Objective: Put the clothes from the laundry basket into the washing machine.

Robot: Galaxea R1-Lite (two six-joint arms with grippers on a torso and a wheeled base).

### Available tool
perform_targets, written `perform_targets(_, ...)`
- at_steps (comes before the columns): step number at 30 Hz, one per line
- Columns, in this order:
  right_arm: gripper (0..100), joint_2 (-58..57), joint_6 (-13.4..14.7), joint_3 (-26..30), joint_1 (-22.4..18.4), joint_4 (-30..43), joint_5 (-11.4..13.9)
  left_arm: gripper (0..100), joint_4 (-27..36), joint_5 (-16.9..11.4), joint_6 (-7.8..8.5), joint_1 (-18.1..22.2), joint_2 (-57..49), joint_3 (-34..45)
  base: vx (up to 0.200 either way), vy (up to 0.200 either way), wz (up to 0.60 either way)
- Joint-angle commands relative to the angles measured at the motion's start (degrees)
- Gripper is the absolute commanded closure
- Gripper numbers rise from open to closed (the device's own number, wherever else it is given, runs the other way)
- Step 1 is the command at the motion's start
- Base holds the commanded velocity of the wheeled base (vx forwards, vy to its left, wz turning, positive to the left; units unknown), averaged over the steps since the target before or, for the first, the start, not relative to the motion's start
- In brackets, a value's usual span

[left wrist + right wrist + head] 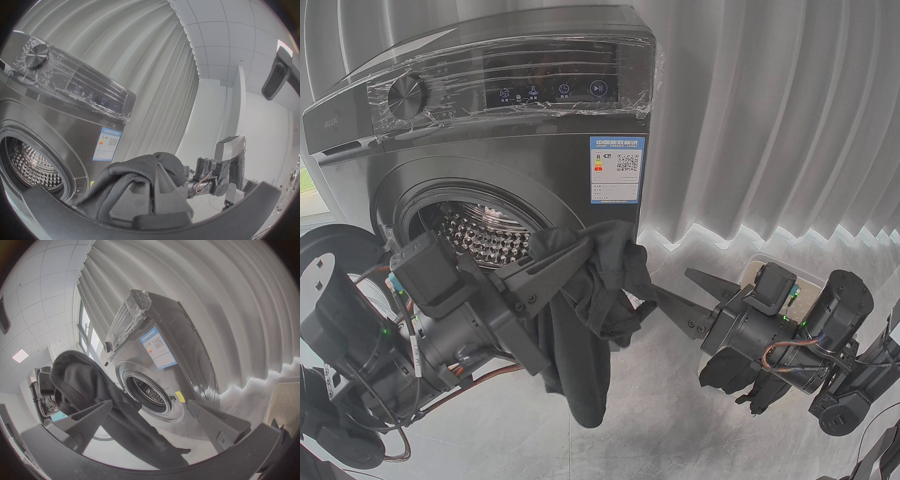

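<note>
Left gripper [581, 250] — fingers clamped together on a black garment [594, 300], which hangs from them in mid-air just in front of the washing machine [506, 150], beside its open drum [481, 234]. Right gripper [672, 281] — fingers spread, holding nothing, tips just beside the garment. Laundry basket [809, 294] on the floor behind the right arm.

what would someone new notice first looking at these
A limp black garment dangles from the left end effector, shut on it, right before the open steel drum of the dark grey front-loading washing machine. The right end effector hangs open to the garment's right.
</note>
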Motion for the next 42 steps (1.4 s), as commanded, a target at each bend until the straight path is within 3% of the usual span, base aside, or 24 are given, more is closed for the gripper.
perform_targets(1,0,-0.22,-0.29,-0.67,-2.35,-0.06,0.14,100,-0.1,0.82,-0.24,0.82,2.84,-0.22,0.0,0.0,0.0)
perform_targets(4,0,-0.13,-1.52,-0.94,-4.02,-0.06,0.41,100,-0.28,0.82,-0.68,1.26,2.92,-0.22,0.0,0.0,0.0)
perform_targets(5,0,0.13,-3.37,-0.5,-5.95,-0.06,1.2,100,-0.28,0.91,-1.11,1.43,2.84,-0.22,0.0,0.0,0.0)
perform_targets(8,0,0.66,-5.21,0.47,-8.94,0.03,1.11,100,-0.28,0.91,-1.2,2.05,2.92,-0.31,0.0,0.0,0.0)
perform_targets(13,0,1.45,-6.09,2.14,-9.73,0.03,1.02,100,-0.37,1.0,-2.08,2.22,3.36,-1.27,0.0,0.0,0.0)
perform_targets(17,0,1.54,-6.18,4.07,-9.73,0.29,0.85,100,-1.24,1.0,-5.42,1.87,3.28,-2.59,0.0,0.0,0.0)
perform_targets(19,0,1.54,-6.18,4.25,-9.73,0.38,0.85,100,-2.39,1.0,-7.97,1.52,3.01,-3.47,0.0,0.0,0.0)
perform_targets(20,0,1.54,-6.18,4.25,-9.73,0.38,0.85,100,-2.39,1.0,-7.97,1.52,3.01,-3.47,0.0,0.0,0.0)
perform_targets(21,0,1.54,-6.18,4.42,-9.82,0.38,0.85,100,-3.09,1.0,-12.28,1.08,2.4,-4.26,0.0,0.0,0.0)
perform_targets(22,0,1.54,-6.18,4.51,-9.73,0.38,0.85,100,-3.09,1.09,-13.86,1.08,2.13,-4.44,0.0,0.0,0.0)
perform_targets(23,0,1.54,-6.18,4.69,-9.73,0.38,0.94,100,-2.83,1.18,-14.39,1.17,2.13,-4.35,0.0,0.0,0.0)
perform_targets(30,0,1.54,-6.09,7.06,-9.11,0.12,1.81,100,-3.18,2.49,-11.22,1.08,4.24,-4.08,0.0,0.0,0.0)
perform_targets(42,0,3.3,-7.59,7.41,-6.83,-0.06,7.0,100,-3.27,2.49,-11.22,-0.24,5.03,-4.35,0.0,0.0,0.0)
